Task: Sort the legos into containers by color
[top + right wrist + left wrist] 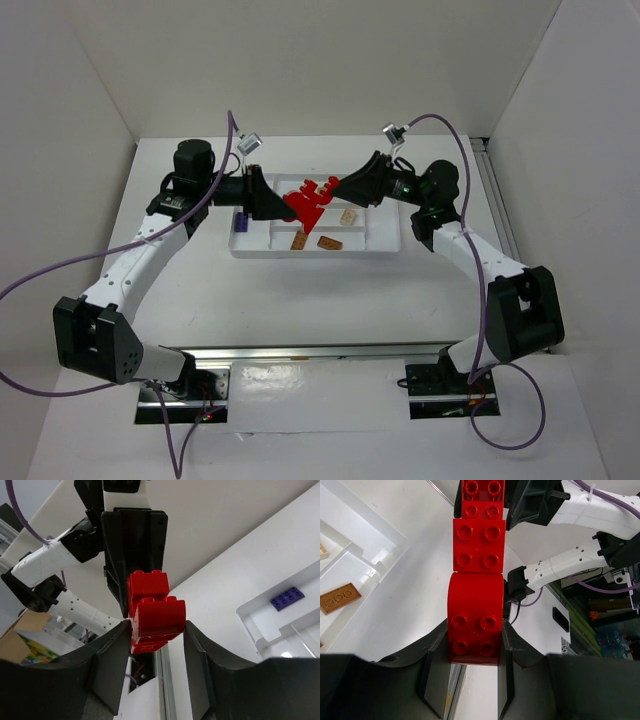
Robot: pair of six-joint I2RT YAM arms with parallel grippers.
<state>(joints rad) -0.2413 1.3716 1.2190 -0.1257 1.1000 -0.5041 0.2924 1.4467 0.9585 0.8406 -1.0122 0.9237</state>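
Note:
A row of red legos (310,200) hangs in the air over the white tray (380,251), held by my left arm. My left gripper (283,205) is shut on its rounded end brick (475,625), seen from the left wrist with the studs facing the camera. My right gripper (342,188) is closing on the other end; its fingers are on both sides of a rounded red brick (156,616). In the tray lie two orange plates (329,242) (298,240), a tan piece (348,216) and a purple brick (241,220).
The tray's compartments (375,545) lie below the held row, one holding an orange plate (339,598). The purple brick (287,597) sits in the tray's end compartment. White walls enclose the table on three sides. Purple cables loop off both arms.

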